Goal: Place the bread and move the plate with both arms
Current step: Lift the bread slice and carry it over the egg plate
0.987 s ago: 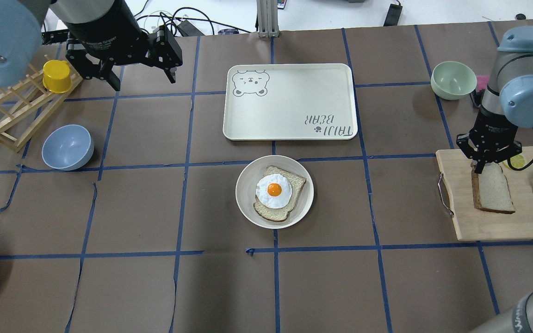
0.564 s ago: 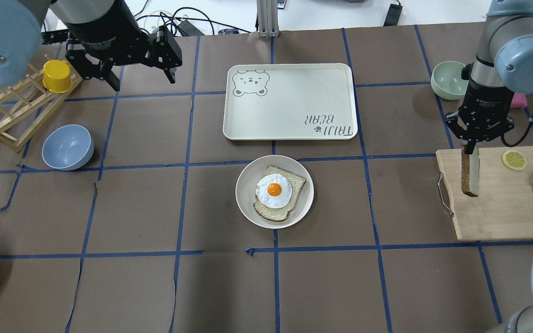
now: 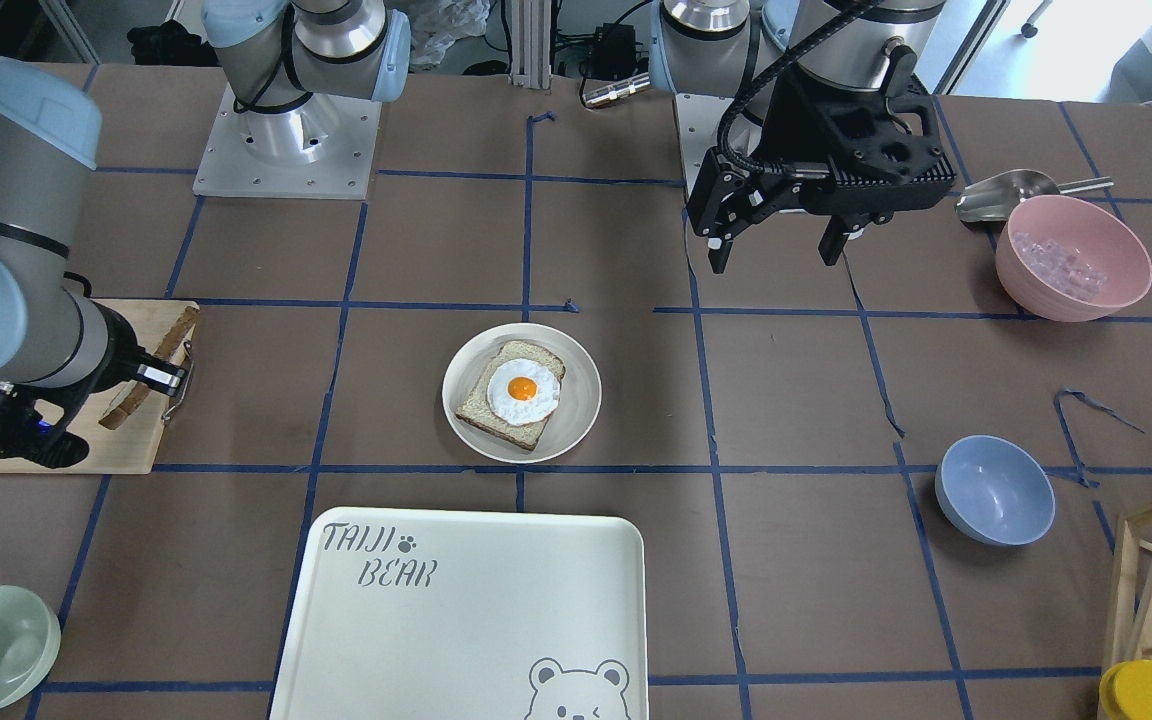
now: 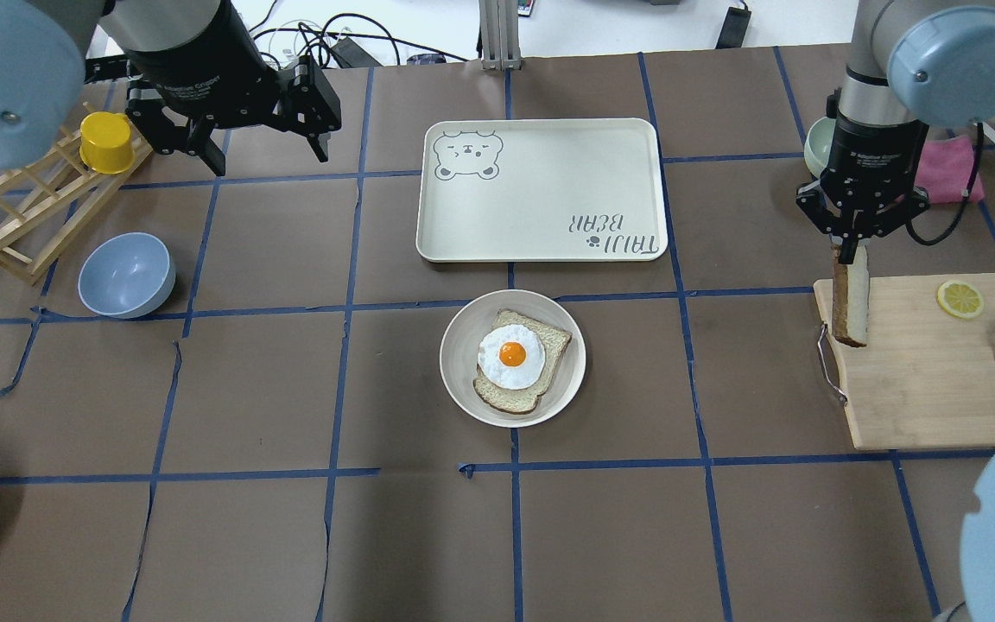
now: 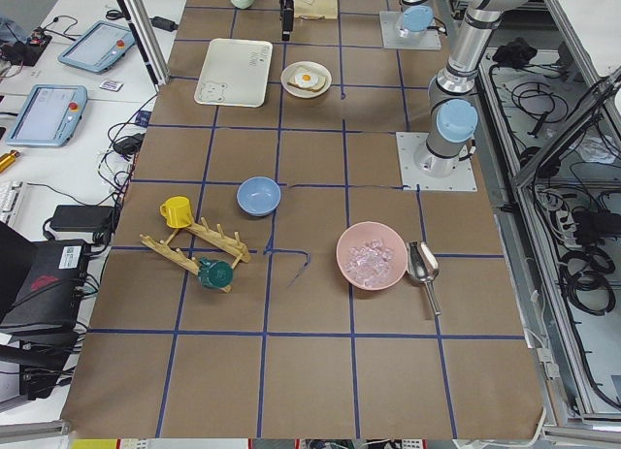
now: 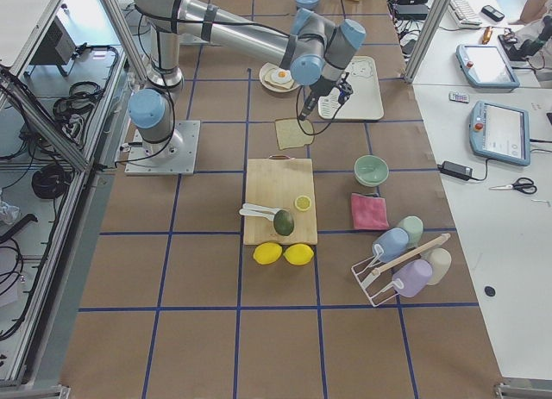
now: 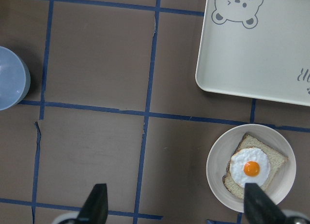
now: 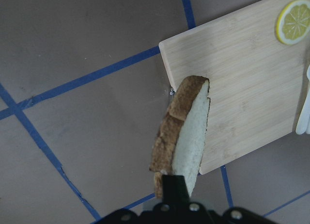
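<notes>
My right gripper [image 4: 850, 250] is shut on the top edge of the plain bread [image 4: 850, 298]. The slice hangs edge-on in the air over the cutting board's left edge, as the right wrist view [image 8: 186, 132] also shows. The cream-white plate [image 4: 454, 363] sits at the table's middle and holds another slice topped with a fried egg [image 4: 512, 354]. My left gripper [image 4: 269, 159] is open and empty, raised over the far left of the table. The plate also shows low right in the left wrist view [image 7: 215, 171].
The "TAIJI BEAR" tray [image 4: 541, 190] lies just beyond the plate. The wooden cutting board [image 4: 921, 380] carries a lemon slice [image 4: 960, 299] and cutlery. A green bowl [image 4: 819, 147], a blue bowl [image 4: 126, 275] and a wooden rack with a yellow cup [image 4: 104, 142] stand around.
My right gripper has lifted the bread off the cutting board and moved away from the robot and to the left. The slice now hangs vertical. The left arm has barely moved.
</notes>
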Tool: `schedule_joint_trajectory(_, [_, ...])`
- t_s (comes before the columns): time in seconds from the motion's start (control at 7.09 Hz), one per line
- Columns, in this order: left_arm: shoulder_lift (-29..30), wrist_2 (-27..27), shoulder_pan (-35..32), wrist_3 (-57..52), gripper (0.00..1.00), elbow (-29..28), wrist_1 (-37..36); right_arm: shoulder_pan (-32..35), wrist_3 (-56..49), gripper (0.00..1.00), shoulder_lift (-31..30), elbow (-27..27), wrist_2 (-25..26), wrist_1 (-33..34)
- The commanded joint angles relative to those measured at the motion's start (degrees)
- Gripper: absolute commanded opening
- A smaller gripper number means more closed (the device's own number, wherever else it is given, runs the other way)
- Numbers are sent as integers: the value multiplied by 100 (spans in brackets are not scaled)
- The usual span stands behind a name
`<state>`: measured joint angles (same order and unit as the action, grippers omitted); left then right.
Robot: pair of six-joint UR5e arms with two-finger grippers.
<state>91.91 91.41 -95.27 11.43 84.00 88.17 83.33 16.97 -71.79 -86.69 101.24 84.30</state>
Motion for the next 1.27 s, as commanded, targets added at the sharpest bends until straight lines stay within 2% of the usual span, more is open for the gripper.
schedule_joint_trajectory(0.0, [-33,-9,8,0,100,29,-2,813,1223,0,-46,257,-749,-247])
schedule_joint_trajectory(0.56, [-33,-52,8,0,100,29,-19,2273,3589,0,50,389,-2244,-204])
schedule_joint_trajectory(0.85, [-76,-35,17,0,100,29,-2,2573,3900,0,269,337,-2398,-178])
schedule_joint_trajectory(1.13, [-68,-53,26,0,100,29,-19,2574,3990,0,559,328,-2398,68])
